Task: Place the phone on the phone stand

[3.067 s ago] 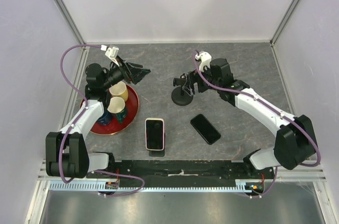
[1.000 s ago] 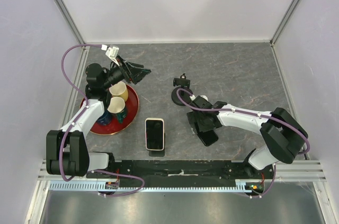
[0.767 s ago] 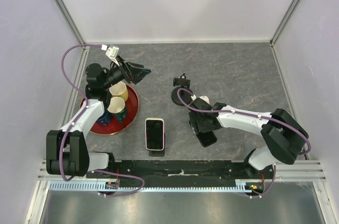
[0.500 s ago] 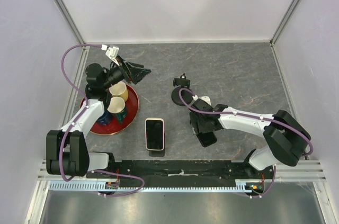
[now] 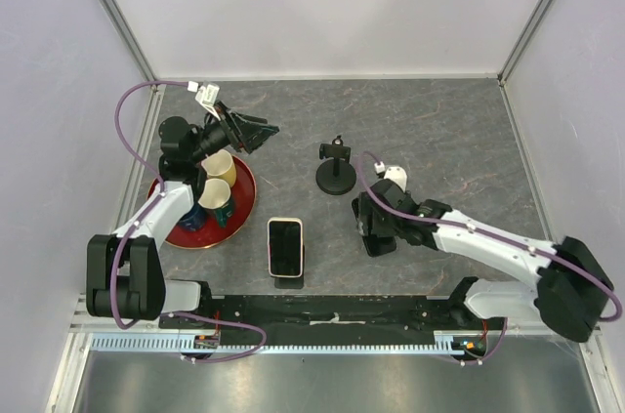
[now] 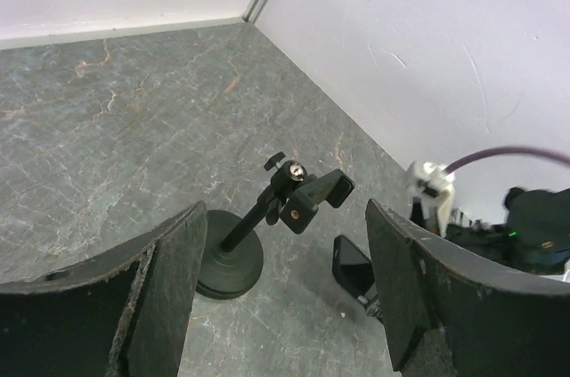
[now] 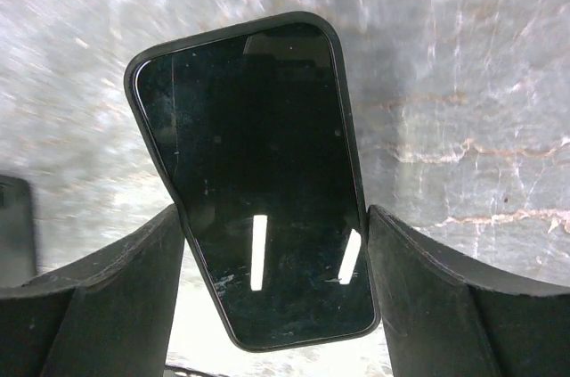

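The black phone stand (image 5: 335,175) stands upright at the table's middle, its clamp (image 6: 307,200) empty. My right gripper (image 5: 377,229) is just right of and nearer than the stand, shut on the black phone (image 7: 256,208). In the right wrist view both fingers (image 7: 419,297) press the phone's long edges, and the table below looks blurred. The phone also shows in the left wrist view (image 6: 353,267). My left gripper (image 5: 256,132) is open and empty, held above the table at the left and pointing toward the stand.
A second phone in a pale pink case (image 5: 285,246) lies near the front edge, left of the black one. A red tray (image 5: 246,208) holding cups (image 5: 218,167) sits at the left under the left arm. Walls enclose the table.
My right gripper came from the stand down to the black phone and closed on it. In the last half second the phone turned and shifted toward the stand; the right arm's elbow swung right. Left arm unmoved.
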Controlling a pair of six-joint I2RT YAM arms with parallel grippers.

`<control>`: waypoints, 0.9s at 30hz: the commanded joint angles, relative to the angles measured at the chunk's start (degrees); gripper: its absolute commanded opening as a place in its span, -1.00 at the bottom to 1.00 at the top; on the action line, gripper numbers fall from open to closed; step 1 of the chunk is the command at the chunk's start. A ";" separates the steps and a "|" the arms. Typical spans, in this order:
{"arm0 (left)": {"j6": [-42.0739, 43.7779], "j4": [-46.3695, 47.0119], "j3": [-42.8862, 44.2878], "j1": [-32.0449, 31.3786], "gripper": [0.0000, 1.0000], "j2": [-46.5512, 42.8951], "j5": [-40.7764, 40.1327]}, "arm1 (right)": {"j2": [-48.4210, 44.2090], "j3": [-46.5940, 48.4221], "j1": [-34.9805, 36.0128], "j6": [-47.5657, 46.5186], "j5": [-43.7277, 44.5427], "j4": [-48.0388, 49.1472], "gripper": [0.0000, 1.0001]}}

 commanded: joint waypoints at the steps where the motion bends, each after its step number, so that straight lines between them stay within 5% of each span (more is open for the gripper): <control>1: -2.33 2.97 2.40 -1.52 0.55 1.38 1.77 | -10.14 0.64 -0.09 2.84 5.65 8.49 -1.00; 7: 6.97 -5.46 5.91 -10.30 0.56 -0.11 -3.93 | -21.67 3.01 -0.26 2.32 13.38 11.93 -1.00; 14: 17.35 -9.52 9.87 -25.42 0.58 0.40 -15.62 | -24.32 13.55 -0.26 1.61 20.50 10.26 -1.00; 27: 20.17 -6.79 14.52 -34.48 0.71 6.56 -12.56 | -23.19 19.80 -1.05 2.75 25.09 15.17 -1.00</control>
